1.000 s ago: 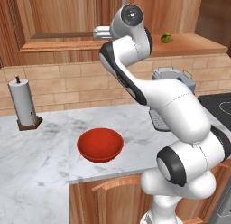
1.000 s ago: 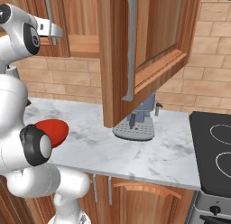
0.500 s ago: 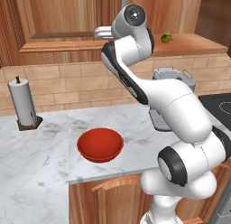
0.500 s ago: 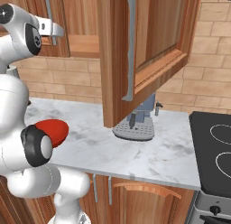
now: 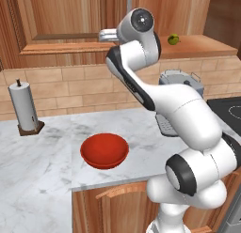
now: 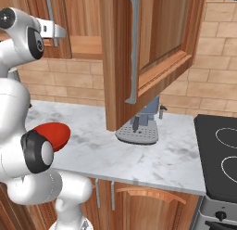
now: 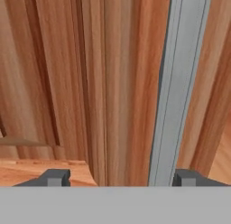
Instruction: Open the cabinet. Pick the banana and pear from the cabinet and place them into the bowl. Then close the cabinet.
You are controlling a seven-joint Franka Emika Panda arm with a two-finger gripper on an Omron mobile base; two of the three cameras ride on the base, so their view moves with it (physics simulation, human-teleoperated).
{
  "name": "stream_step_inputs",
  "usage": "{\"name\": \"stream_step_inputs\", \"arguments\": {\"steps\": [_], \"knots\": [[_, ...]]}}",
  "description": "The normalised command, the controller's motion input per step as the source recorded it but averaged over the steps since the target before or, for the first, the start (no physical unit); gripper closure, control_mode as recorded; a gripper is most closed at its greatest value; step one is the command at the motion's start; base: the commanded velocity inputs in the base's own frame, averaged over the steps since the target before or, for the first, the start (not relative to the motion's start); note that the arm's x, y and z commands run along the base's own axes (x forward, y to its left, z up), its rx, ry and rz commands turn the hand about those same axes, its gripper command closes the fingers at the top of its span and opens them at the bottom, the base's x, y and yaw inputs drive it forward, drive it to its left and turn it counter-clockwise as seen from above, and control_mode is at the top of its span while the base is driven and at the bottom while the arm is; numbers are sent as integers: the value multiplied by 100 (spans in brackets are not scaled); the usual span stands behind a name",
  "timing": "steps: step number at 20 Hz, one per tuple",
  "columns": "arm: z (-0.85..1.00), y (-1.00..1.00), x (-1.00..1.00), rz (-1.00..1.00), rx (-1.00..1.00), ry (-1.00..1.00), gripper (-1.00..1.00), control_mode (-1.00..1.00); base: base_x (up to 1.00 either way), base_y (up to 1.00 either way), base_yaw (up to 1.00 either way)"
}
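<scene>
The pincer (image 7: 121,178), jaws apart and holding nothing, faces the left cabinet (image 5: 70,20) door to take the grey handle (image 7: 180,83) just ahead; the pear (image 5: 173,39) waits rightward, the bowl (image 5: 104,151) below.

Place: a home kitchen, rendered.
Counter: white marble worktop (image 5: 42,166) against a tan brick wall (image 5: 70,89).
Storage: reddish-brown wall cabinet (image 6: 157,43).
Appliances: black stovetop (image 6: 217,164), paper-towel roll (image 5: 24,107).
Tableware: red bowl (image 5: 104,151).
</scene>
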Motion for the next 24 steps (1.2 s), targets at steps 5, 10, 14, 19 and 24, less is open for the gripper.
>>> {"name": "stream_step_inputs", "arguments": {"steps": [5,10,14,19,24], "knots": [[-34,-20,64,0,5,-2,100,-100,0,0,0],[-23,-35,66,0,6,0,100,-100,0,0,0],[-27,-40,76,0,7,0,100,-100,0,0,0],[-29,-44,77,0,6,0,100,-100,0,0,0],[-25,-63,67,0,5,0,100,-100,0,0,0]]}}
